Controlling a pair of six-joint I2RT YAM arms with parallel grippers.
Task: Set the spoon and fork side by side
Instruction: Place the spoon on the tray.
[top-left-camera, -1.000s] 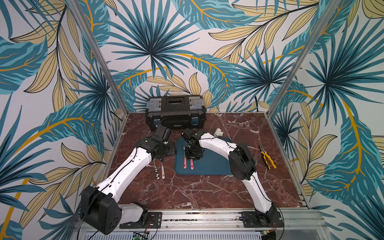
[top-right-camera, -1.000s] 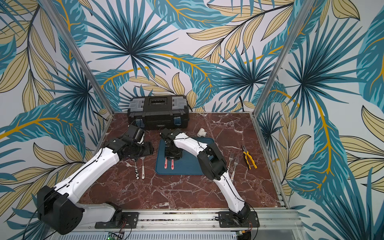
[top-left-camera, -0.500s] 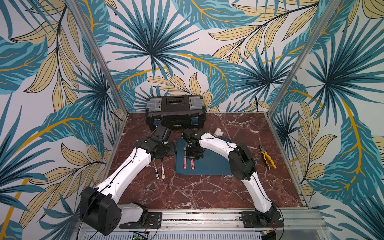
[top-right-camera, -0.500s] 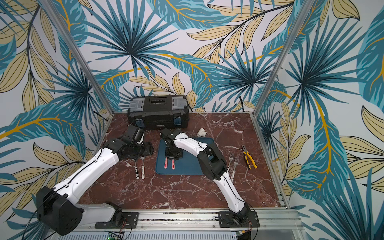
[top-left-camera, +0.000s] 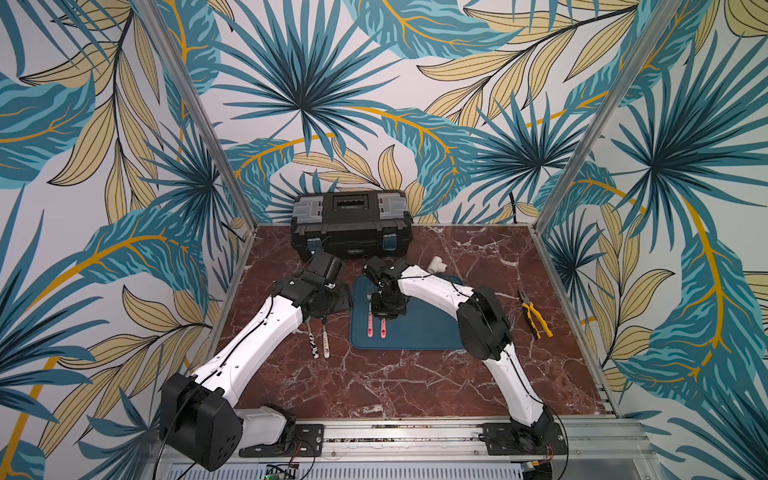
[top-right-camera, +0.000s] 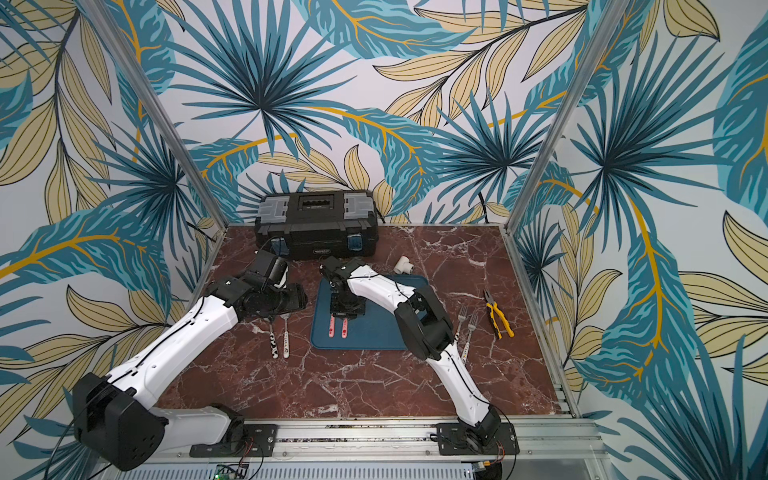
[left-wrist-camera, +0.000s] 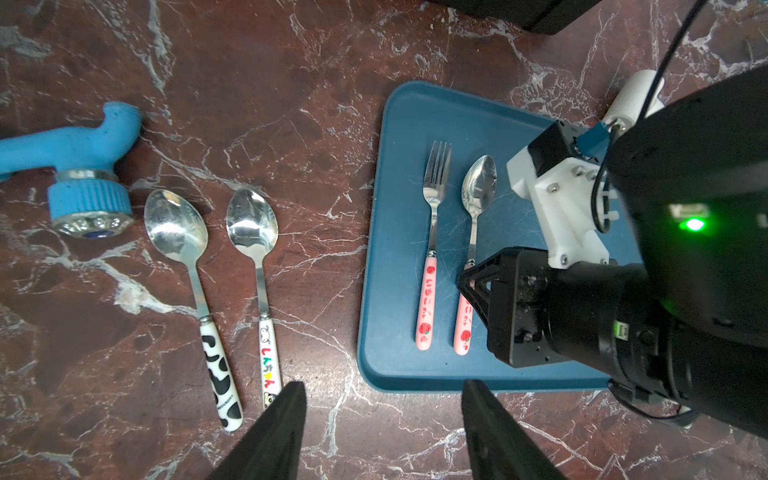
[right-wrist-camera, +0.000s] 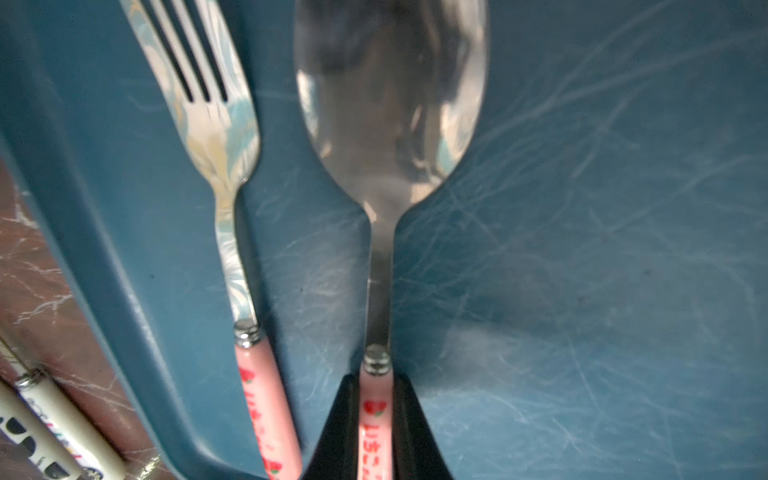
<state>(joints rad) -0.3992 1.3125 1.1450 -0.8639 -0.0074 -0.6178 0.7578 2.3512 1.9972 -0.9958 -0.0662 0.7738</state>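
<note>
A pink-handled fork and a matching spoon lie parallel and close together on the blue tray, heads pointing the same way. In the right wrist view my right gripper is shut on the spoon, both fingers pressed against the pink handle just behind its metal collar. The fork lies beside it, untouched. My left gripper hangs open over the bare marble at the tray's near edge, holding nothing. In both top views the right gripper covers the upper handles.
A cow-patterned spoon and a white cartoon-handled spoon lie left of the tray, next to a blue tap. A black toolbox stands at the back. A white pipe fitting, yellow pliers and two forks lie to the right.
My right gripper's jaws have closed onto the spoon's pink handle. Both arms have stayed nearly where they were, and the left gripper is as open as before.
</note>
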